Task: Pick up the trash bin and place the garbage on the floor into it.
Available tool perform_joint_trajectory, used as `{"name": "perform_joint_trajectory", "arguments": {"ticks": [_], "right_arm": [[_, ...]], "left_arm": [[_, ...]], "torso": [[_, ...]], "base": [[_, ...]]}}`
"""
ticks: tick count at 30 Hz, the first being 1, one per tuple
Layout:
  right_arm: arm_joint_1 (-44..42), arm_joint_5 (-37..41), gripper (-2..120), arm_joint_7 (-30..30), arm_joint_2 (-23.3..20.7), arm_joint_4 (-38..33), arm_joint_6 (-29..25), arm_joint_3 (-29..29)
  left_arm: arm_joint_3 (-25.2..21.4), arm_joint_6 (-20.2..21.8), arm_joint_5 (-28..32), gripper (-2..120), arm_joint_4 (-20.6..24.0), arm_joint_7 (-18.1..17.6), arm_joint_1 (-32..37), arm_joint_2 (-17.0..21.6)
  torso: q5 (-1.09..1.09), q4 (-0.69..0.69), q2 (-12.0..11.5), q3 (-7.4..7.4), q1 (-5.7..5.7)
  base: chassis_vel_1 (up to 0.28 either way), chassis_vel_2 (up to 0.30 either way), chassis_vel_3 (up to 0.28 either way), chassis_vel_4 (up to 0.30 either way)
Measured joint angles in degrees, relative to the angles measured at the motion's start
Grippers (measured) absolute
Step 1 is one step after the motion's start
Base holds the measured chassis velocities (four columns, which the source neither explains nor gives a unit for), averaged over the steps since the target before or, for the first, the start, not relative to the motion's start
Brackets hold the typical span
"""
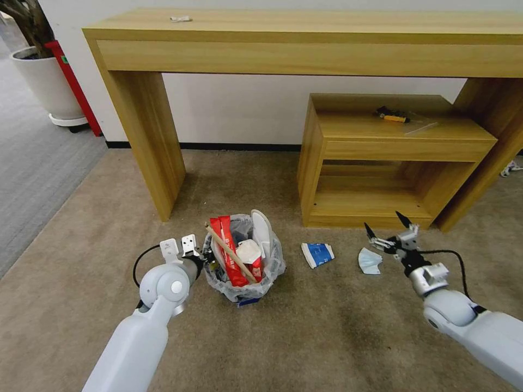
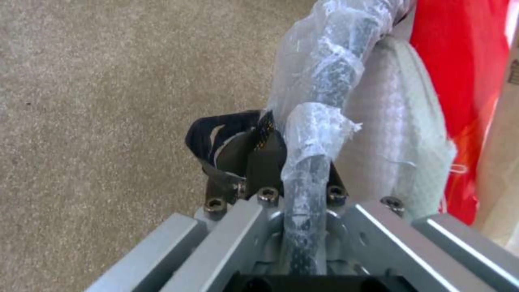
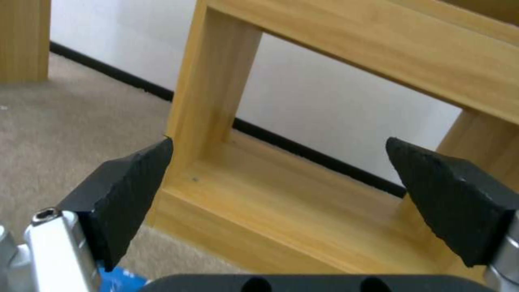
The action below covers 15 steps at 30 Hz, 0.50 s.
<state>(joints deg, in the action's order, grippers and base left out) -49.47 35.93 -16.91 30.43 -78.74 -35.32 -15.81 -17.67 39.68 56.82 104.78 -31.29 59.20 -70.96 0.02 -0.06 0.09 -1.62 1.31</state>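
Note:
The trash bin [image 1: 243, 292], black with a clear bag liner, stands on the beige floor [image 1: 327, 337] in front of me, holding red wrappers [image 1: 230, 256], a wooden stick [image 1: 229, 251], a white slipper [image 1: 262, 231] and a paper wad [image 1: 249, 251]. My left gripper [image 1: 209, 260] is shut on the bin's left rim; in the left wrist view the left gripper [image 2: 294, 162] clamps the liner-wrapped rim [image 2: 319, 121]. Garbage lies to the right: a blue-white packet [image 1: 317, 254] and a pale blue mask [image 1: 370, 261]. My right gripper [image 1: 388, 226] [image 3: 281, 182] hangs open just beyond the mask.
A long wooden desk [image 1: 305, 49] spans the back, with a low wooden shelf unit [image 1: 392, 163] under its right half, close behind the right gripper. A white plant pot [image 1: 46, 81] and red box [image 1: 73, 81] stand far left beside grey carpet [image 1: 32, 163].

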Motion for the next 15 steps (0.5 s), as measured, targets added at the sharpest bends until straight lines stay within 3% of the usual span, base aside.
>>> {"name": "perform_joint_trajectory", "arguments": {"ticks": [8,13,15], "right_arm": [[-1.2,-0.56,99,0.89,0.37,0.39,-0.5,0.91],[-0.09,-0.63,88,1.05,0.66,0.07,-0.51,-0.16],[0.25,-0.62,91,1.16,0.66,-0.08,-0.51,-0.49]], "left_arm": [[-0.38,-0.03,-0.7,0,0.73,-0.09,1.05,-0.56],[-0.51,-0.03,-0.54,0,1.65,-0.2,1.2,-0.62],[-0.62,-0.04,-0.49,0,1.81,-0.22,1.26,-0.58]], "torso": [[-0.01,0.02,0.0,0.0,0.0],[0.0,0.01,0.0,0.0,0.0],[-0.02,0.0,0.0,0.0,0.0]], "base": [[0.0,0.0,0.0,0.0],[-0.037,0.033,0.033,-0.048],[-0.102,0.078,0.086,-0.097]]}}
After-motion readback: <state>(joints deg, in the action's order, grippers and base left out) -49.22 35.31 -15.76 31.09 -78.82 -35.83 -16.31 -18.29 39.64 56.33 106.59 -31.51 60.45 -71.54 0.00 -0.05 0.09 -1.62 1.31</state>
